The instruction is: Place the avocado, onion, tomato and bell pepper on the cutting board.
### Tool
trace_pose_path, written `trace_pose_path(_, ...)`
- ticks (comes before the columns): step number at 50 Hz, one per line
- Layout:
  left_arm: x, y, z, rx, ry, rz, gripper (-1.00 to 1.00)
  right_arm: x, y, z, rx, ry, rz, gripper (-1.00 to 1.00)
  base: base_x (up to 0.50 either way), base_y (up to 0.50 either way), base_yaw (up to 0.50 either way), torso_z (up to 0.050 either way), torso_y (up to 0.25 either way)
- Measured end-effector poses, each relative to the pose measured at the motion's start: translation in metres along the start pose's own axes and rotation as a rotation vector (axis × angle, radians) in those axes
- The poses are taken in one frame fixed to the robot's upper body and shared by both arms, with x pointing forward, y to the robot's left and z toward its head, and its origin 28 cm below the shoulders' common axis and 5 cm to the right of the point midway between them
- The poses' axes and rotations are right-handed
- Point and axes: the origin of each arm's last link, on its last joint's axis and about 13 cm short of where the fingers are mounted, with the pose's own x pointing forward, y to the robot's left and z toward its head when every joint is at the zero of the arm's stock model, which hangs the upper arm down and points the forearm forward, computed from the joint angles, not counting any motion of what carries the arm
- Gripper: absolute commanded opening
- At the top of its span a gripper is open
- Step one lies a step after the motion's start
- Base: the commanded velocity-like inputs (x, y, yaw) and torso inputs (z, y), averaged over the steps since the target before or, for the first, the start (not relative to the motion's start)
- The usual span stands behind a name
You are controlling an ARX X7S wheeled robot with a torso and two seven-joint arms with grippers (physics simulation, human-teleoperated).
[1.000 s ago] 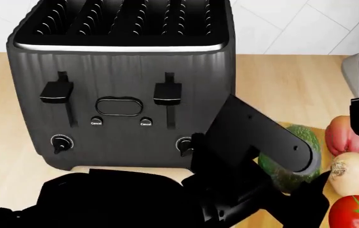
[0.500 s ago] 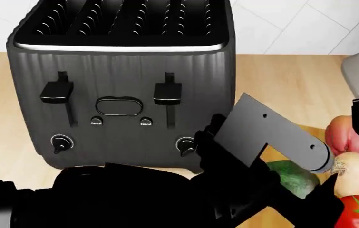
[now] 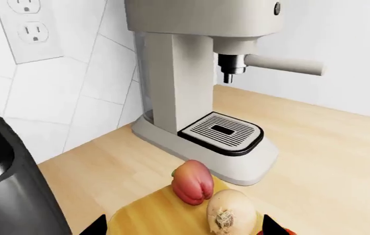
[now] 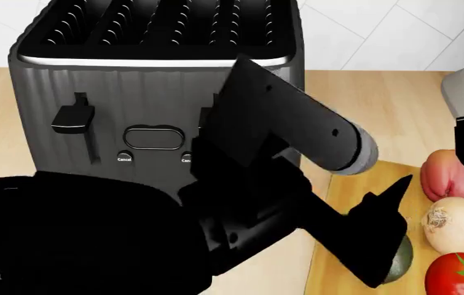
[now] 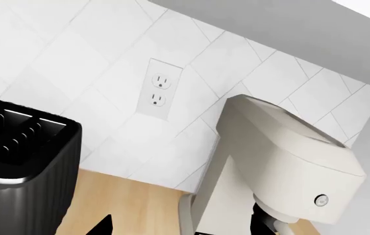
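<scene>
Since all 4 vegetables, with the avocado (image 4: 399, 265) near the cutting board's (image 4: 338, 246) left edge, lie there already, we judge this firm, slippery fruit needs no regrasp, and our left gripper (image 4: 379, 236) looks open, holding nothing; the right we cannot tell.
</scene>
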Motion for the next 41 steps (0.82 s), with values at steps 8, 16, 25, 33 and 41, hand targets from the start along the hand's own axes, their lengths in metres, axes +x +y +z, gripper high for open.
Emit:
trace_pose_path(8,-0.034,0.000,0.014,0.023,-0.034,-0.054,1.00,0.000,0.000,0.003,-0.003,-0.007,0.000,1.00,0.00,0.00,0.00,0.000,0.000)
trace_pose_path(16,-0.071,0.002,0.025,0.052,-0.053,-0.086,1.00,-0.001,-0.001,0.007,-0.006,-0.017,0.001,1.00,0.00,0.00,0.00,0.000,0.000)
trace_pose_path(25,-0.113,0.018,0.034,0.085,-0.070,-0.044,1.00,-0.006,0.000,0.014,-0.012,-0.043,0.009,1.00,0.00,0.00,0.00,0.000,0.000)
trace_pose_path(33,-0.150,0.030,0.041,0.122,-0.091,0.041,1.00,-0.015,0.004,0.022,-0.032,-0.081,0.019,1.00,0.00,0.00,0.00,0.000,0.000)
trace_pose_path(41,-0.180,0.039,0.049,0.149,-0.158,0.152,1.00,-0.030,0.010,0.029,-0.058,-0.135,0.030,1.00,0.00,0.00,0.00,0.000,0.000)
